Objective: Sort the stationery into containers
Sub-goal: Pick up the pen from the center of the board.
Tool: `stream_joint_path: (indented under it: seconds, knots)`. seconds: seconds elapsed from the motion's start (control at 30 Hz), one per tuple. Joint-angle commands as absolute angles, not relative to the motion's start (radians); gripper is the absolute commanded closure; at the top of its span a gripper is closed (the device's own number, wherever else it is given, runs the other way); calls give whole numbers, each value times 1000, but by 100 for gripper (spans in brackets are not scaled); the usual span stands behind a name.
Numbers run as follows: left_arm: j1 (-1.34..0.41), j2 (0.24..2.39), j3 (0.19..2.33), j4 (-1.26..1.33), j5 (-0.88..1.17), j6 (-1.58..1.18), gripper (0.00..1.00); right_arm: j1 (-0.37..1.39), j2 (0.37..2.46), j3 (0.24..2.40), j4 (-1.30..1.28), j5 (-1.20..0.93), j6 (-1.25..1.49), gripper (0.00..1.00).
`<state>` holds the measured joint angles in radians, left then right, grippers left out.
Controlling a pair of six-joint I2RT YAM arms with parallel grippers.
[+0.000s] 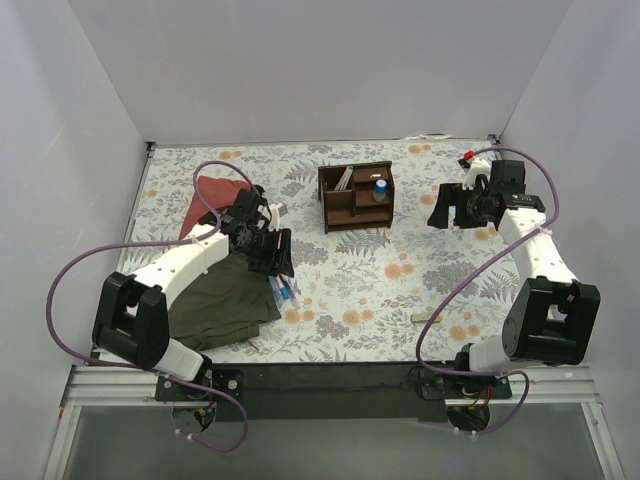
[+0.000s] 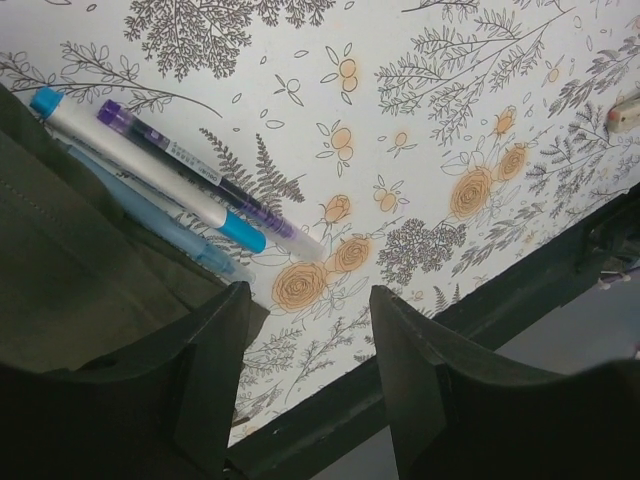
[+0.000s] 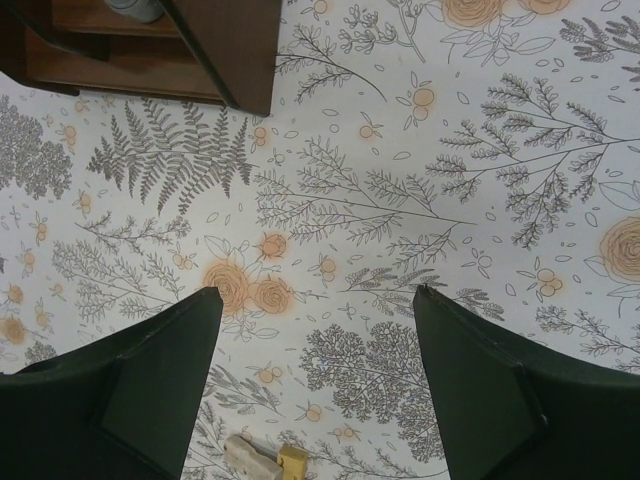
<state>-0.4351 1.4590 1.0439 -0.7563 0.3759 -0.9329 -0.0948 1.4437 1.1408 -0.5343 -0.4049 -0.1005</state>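
Note:
Three pens lie side by side on the floral table by the olive cloth's edge: a white one with blue ends, a purple one and a light blue one. They also show in the top view. My left gripper is open and empty, just above them. The dark brown organiser stands at the back centre with a blue-capped cylinder and some pens in it. My right gripper is open and empty to its right. A beige eraser block lies on the table.
An olive cloth lies under my left arm and a red cloth behind it. The organiser's corner is at the top left of the right wrist view. The table's dark front edge is close to the left gripper. White walls enclose the table.

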Motion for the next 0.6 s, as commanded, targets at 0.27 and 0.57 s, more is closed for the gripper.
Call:
stream_joint_path:
  seconds: [0.27,0.57]
  knots:
    - [-428,1620,1166,-713,354,-945,55,-89,1391,1094,-522,-417,-100,13]
    - [-420,1671,1146,-732,328,-968,60,-89,1390,1081,-508,-414,-91,13]
